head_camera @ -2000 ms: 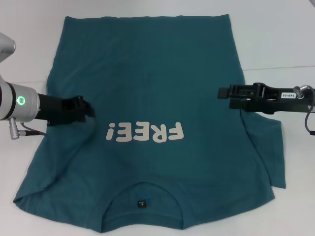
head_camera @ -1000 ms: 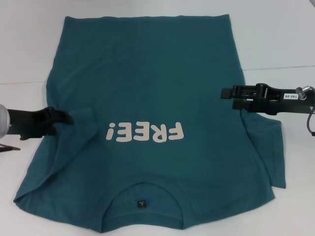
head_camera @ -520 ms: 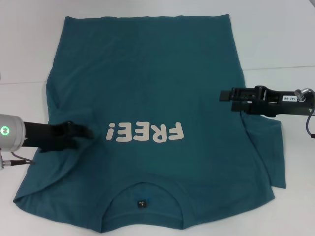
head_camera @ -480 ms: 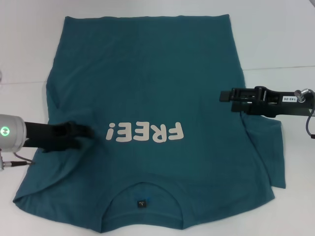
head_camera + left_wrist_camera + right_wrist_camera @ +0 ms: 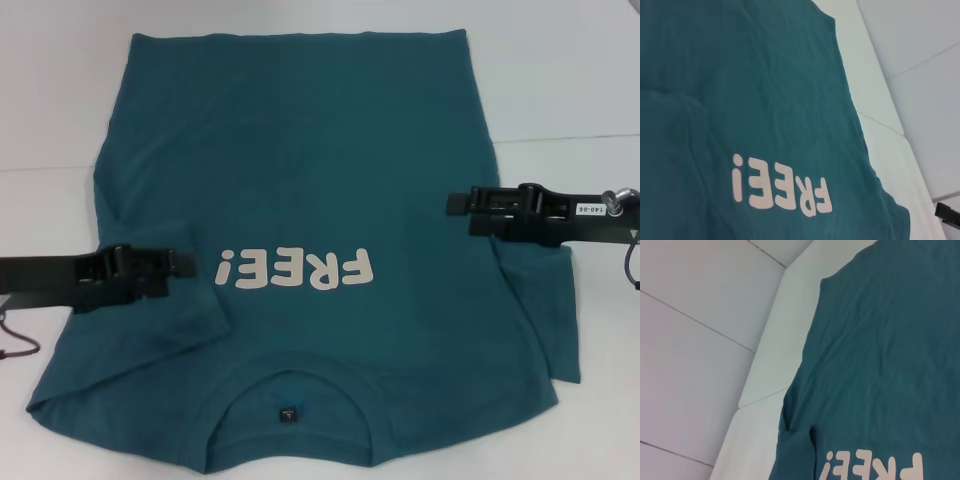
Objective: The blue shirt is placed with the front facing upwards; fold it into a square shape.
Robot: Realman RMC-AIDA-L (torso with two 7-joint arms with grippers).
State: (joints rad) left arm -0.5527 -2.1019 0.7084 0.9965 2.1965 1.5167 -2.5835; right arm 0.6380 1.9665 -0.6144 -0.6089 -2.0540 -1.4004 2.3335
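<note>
Since the earlier frames the left gripper (image 5: 185,266) has moved toward the collar over the blue shirt (image 5: 300,180) and now sits level, its black body stretched out flat, tip just short of the "!" end of the "FREE!" lettering (image 5: 295,268); the left sleeve now lies folded in onto the shirt body beneath it, with a clear diagonal fold edge running from the gripper down toward the neck opening. The right gripper (image 5: 460,203) has dropped slightly toward the lettering and otherwise barely shifted, sitting over the shirt's right side edge, above and to the right of the lettering's "F". Cannot tell how far either gripper's fingers are parted, as both tips read as dark blocks against the fabric, but neither has cloth pinched. The shirt lies front up on the white table (image 5: 560,80), collar nearest the robot, hem at the far side, lettering upside down from the head view. The neck label (image 5: 288,413) sits in the collar opening, directly below the lettering. The right sleeve is still partly tucked under the shirt body, beyond the lettering's "F" end and under the right arm. The left wrist view shows shirt body, the lettering and the far right shirt edge on the table; the right wrist view shows the left shirt edge with the sleeve fold near the lettering's "!" end.
</note>
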